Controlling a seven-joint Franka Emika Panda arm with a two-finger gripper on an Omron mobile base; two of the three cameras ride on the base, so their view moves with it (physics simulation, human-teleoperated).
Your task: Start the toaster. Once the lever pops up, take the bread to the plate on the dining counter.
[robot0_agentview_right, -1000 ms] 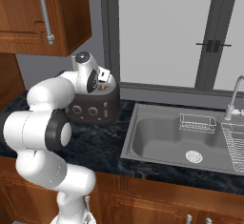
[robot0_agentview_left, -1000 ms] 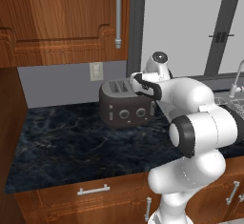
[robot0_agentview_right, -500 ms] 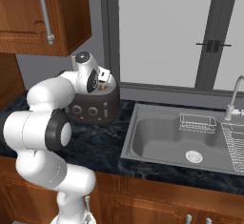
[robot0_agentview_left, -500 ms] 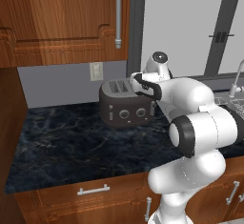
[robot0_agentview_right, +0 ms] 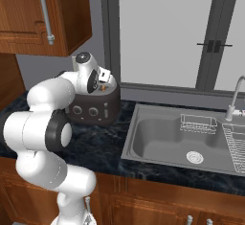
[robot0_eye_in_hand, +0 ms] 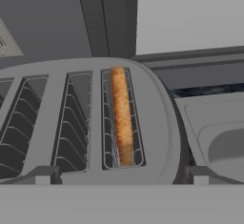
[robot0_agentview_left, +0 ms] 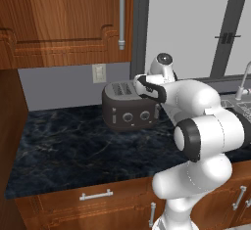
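Bread (robot0_eye_in_hand: 122,116) stood edge-up in the rightmost slot of the toaster (robot0_eye_in_hand: 90,123) in the hand view, a golden-brown strip running from the upper middle of the frame down toward the lower middle, with the wire guides of the slot on either side of it. Three more slots fanned away to the left of that frame. The gripper (robot0_eye_in_hand: 119,175) hung over the toaster's top with its jaws spread wide and nothing between them; one grey fingertip (robot0_eye_in_hand: 43,174) showed at the lower left and the other at the lower right, both apart from the bread.

Toaster (robot0_agentview_left: 128,107) in the left base view sat near the centre of the frame on the black marble worktop (robot0_agentview_left: 73,146), close to the grey back wall, its two round silver knobs facing the camera. The white arm (robot0_agentview_left: 196,126) rose from the lower right and bent over the toaster's right end, so the gripper itself was mostly hidden there.

From the right base view the toaster (robot0_agentview_right: 98,108) lay at centre left, just left of the steel sink (robot0_agentview_right: 191,145), with the hand (robot0_agentview_right: 92,78) tilted above it. A small brownish patch at the toaster's top, just beside the hand, was probably the bread, though it was too small to tell. Wooden cabinets (robot0_agentview_left: 63,23) filled the upper left of the left base view.
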